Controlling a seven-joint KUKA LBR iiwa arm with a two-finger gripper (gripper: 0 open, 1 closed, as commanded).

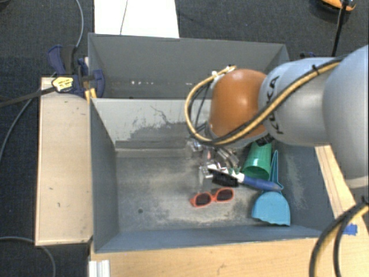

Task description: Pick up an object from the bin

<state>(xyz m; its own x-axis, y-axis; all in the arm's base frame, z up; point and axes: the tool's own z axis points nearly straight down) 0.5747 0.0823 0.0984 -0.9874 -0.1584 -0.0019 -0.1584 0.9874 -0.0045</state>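
I have the gripper (pixel 212 171) low in the bin (pixel 144 178), right of the floor's middle, just over the black-and-white head of a blue-handled brush (pixel 253 182). I cannot tell whether the claw is spread or pressed together. Red sunglasses (pixel 212 197) lie just beside it toward the near wall. A green cup (pixel 258 159) and a pale blue scoop (pixel 271 208) sit by the right wall. By my reading nothing is lifted yet, so grasp and raise are both left.
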